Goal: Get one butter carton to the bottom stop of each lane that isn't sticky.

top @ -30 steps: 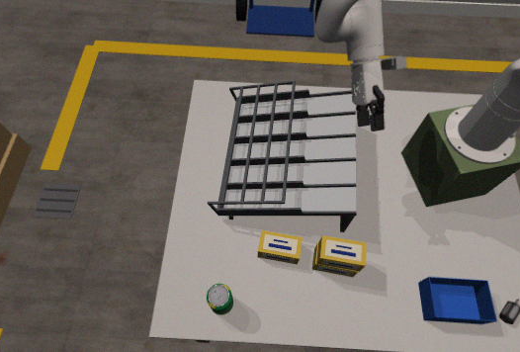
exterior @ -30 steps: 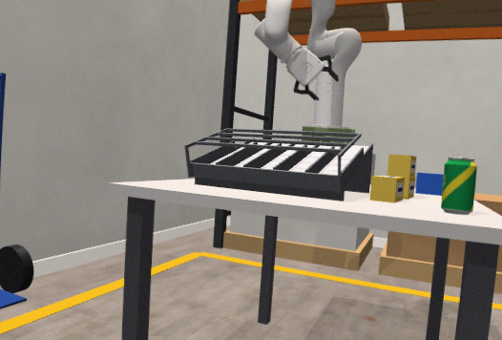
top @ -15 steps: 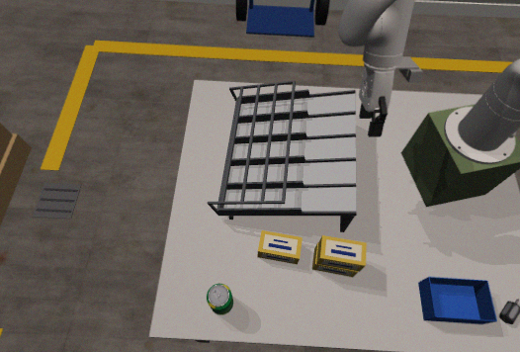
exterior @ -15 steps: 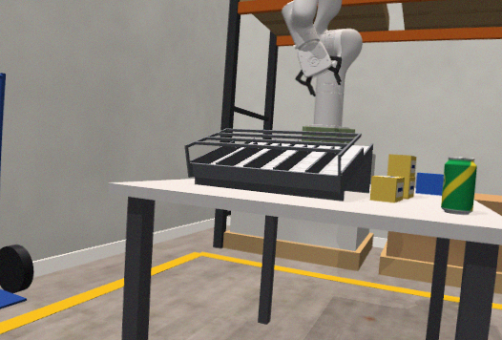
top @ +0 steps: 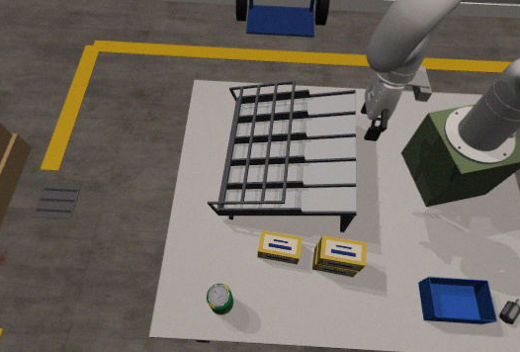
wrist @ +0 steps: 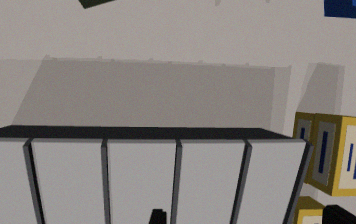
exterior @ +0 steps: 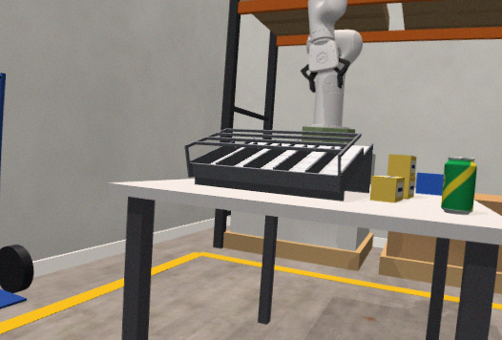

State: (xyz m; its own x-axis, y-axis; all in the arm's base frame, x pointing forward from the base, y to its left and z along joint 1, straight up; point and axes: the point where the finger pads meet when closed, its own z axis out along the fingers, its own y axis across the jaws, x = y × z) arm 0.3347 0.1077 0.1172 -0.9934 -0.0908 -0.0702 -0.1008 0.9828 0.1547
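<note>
The shelf (top: 328, 201) (exterior: 266, 180) (wrist: 140, 175) has five sloped white lanes between dark dividers, with a barred frame over the lower part. No carton shows in the lanes. A single yellow butter carton (top: 280, 246) (exterior: 386, 189) (wrist: 308, 206) stands on the table beside the shelf. Two more are stacked next to it: the upper carton (top: 343, 250) (exterior: 402, 165) and the lower carton (exterior: 409, 187). My gripper (top: 369, 123) (exterior: 326, 88) (wrist: 248, 214) is open and empty, high above the table by the upper end of the shelf, away from the cartons.
A green and yellow can (top: 219, 298) (exterior: 459, 185) stands near the table edge. A blue bin (top: 458, 301) (exterior: 428, 183) (wrist: 342, 9) and a small dark object (top: 510, 312) are at the far side from it. The green robot base (top: 439, 168) stands behind the shelf's upper end.
</note>
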